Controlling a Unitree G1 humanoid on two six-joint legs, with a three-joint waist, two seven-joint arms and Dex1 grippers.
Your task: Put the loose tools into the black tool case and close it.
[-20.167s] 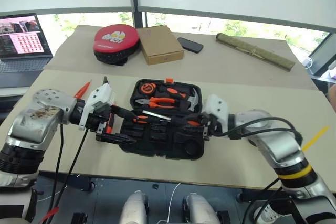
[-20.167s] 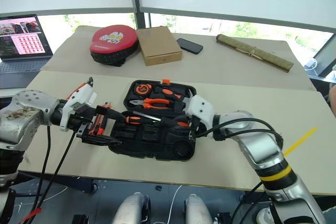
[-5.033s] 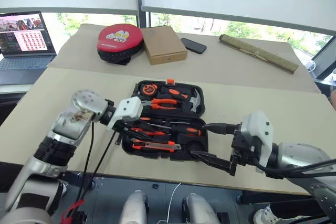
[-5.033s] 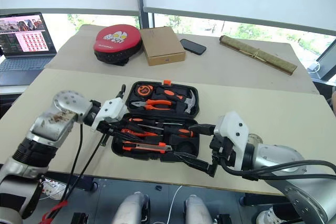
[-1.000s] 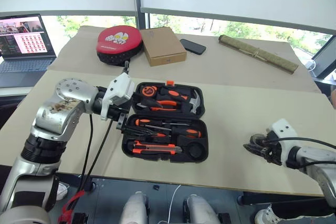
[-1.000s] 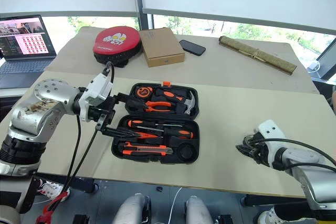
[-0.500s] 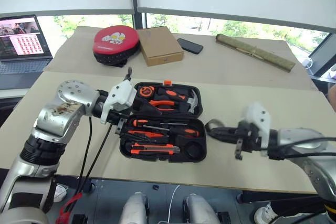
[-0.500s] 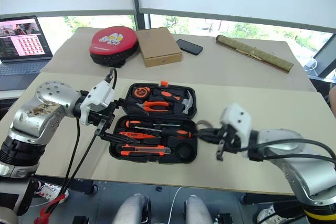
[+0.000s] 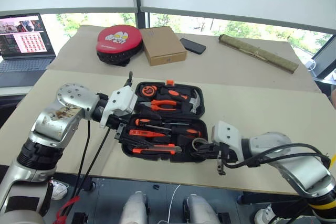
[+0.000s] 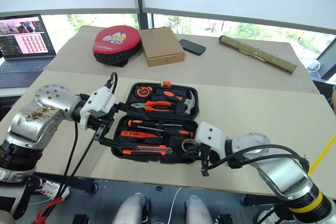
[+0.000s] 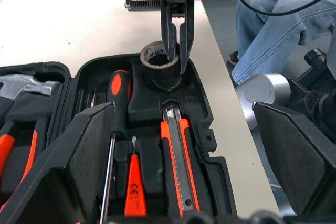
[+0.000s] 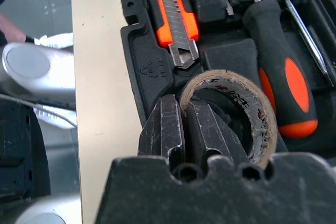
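Right gripper (image 12: 181,129) reaches in from 4 o'clock, angled downward, with its fingers pinched on the wall of the small grey tape roll (image 12: 236,106), one finger inside the ring. This roll sits over the round slot at the 5 o'clock corner of the open black tool case (image 9: 167,121). Left gripper (image 10: 113,129) hangs at the case's 9 o'clock edge, fingers spread wide, holding nothing
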